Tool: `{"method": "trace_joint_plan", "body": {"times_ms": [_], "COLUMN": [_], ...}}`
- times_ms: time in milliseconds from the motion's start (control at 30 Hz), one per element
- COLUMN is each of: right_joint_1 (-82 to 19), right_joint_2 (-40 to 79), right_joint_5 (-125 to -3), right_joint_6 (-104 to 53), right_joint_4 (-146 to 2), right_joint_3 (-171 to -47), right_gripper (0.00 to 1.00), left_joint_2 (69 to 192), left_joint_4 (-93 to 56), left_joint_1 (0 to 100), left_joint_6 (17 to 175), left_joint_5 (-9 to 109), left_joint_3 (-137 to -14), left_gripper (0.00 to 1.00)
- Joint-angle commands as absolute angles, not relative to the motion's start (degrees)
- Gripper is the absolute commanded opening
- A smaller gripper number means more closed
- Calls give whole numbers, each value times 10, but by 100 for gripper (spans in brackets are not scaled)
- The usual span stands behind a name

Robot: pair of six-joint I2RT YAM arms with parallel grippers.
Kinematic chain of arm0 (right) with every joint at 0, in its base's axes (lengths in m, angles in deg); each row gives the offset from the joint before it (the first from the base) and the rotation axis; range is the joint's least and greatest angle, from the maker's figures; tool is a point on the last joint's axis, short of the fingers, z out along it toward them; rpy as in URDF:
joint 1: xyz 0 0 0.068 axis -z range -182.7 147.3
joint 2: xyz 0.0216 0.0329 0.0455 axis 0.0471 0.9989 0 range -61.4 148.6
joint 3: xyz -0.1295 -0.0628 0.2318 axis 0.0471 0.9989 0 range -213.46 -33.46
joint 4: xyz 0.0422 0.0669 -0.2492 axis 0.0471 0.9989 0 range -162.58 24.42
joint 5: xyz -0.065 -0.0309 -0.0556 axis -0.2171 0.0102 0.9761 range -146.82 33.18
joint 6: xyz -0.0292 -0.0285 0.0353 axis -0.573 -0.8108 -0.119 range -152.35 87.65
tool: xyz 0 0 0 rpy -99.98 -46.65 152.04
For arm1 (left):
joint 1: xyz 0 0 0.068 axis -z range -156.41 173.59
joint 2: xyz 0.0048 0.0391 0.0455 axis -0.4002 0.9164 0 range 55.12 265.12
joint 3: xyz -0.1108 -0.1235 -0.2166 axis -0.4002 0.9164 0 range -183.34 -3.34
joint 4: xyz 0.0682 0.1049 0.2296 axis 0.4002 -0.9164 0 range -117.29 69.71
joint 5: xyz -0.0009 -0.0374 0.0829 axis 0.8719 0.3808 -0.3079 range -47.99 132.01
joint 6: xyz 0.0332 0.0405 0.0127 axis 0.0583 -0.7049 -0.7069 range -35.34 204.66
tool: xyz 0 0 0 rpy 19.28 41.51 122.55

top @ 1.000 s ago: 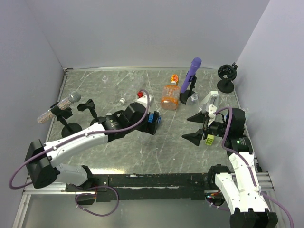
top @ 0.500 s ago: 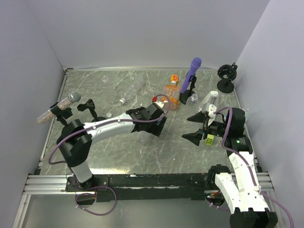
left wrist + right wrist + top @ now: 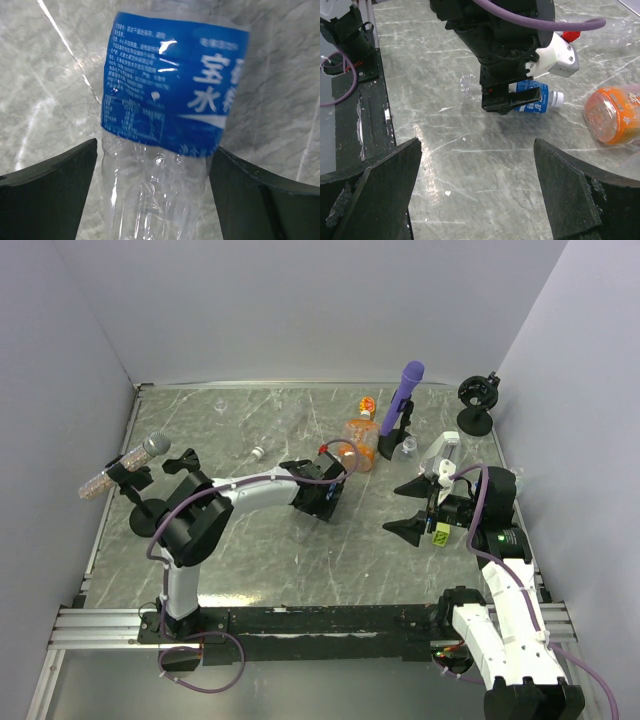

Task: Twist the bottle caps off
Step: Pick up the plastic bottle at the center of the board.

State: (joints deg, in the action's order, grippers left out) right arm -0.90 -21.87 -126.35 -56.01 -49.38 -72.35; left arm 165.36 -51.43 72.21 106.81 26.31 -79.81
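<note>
Robotics lab test cell, plain pale walls (image 3: pixel 300 310) boxing in a grey marble-patterned bench (image 3: pixel 260 560), left arm (image 3: pixel 240 492) and right arm (image 3: pixel 515 600) mounted by an aluminium rail (image 3: pixel 95 625), loose purple cables (image 3: pixel 200 680), black stands (image 3: pixel 476 418)

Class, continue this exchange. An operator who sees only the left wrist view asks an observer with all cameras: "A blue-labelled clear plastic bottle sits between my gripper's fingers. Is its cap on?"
Observer: Yes. The right wrist view shows a small white screw cap on the blue-labelled clear plastic bottle, which lies on its side.
Operator: What lies beyond that cap?
Observer: A squarish orange plastic bottle, lying apart from it.
Operator: Where is the right gripper?
Observer: The right gripper hangs open to the right of both bottles, holding nothing.
</note>
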Motion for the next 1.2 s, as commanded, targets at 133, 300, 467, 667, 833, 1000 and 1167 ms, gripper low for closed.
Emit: {"method": "trace_joint_plan", "body": {"times_ms": [133,300,467,667,833,1000,1167], "right_joint_1": [-6,-6,-5,-6,-6,-7,-11], "right_joint_2": [-216,-216,-211,-176,-153,-179,-168], "right_joint_5": [-1265,-1266,-1296,-1349,-1328,-1248,-1160], "right_joint_6": [-572,-571,-542,-452,-279,-112,-34], "right_joint_4": [-518,-519,-531,-580,-714,-840,-827], "right_joint_3": [-719,-717,-715,-712,-680,-626,-632], "right_gripper": [99,99,99,99,99,99,99], "left_joint_2": [1644,1580,1447,1315,1332,1382,1419], "left_joint_4": [-492,-459,-338,-81,-4,13,21], "left_joint_1": [717,718,737,797,862,904,933], "left_joint_6": [1072,1078,1094,1125,1145,1163,1174], "left_joint_5": [303,325,366,394,318,238,188], "left_joint_3": [-784,-752,-666,-532,-525,-562,-590], "left_gripper": [72,52,48,47,46,46,46]}}
